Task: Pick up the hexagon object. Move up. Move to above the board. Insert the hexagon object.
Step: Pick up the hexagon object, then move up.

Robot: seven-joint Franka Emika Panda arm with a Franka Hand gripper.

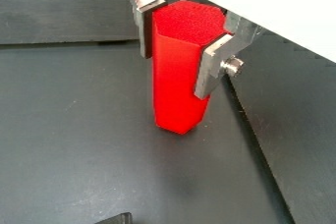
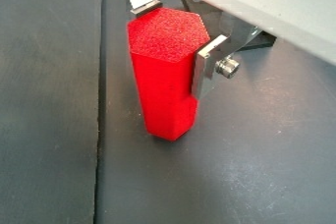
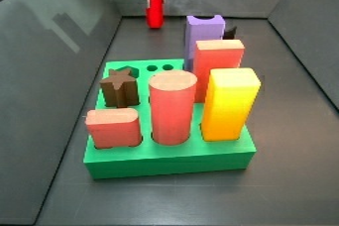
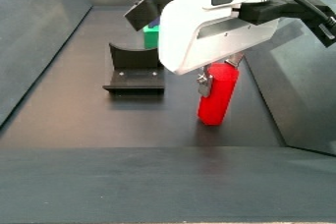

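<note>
Honestly, my gripper has its fingers closed on the hexagon object's top on the floor, far from the board.

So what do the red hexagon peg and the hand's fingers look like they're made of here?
The hexagon object looks like plastic, possibly 3D-printed: uniform bright red with a matte, finely grainy top face and soft sheen on its sides. The hand sits around its upper part, near the far wall beyond the board. Its fingers look like bare metal: flat silver plates, brushed-looking, with a screw on one.
</note>
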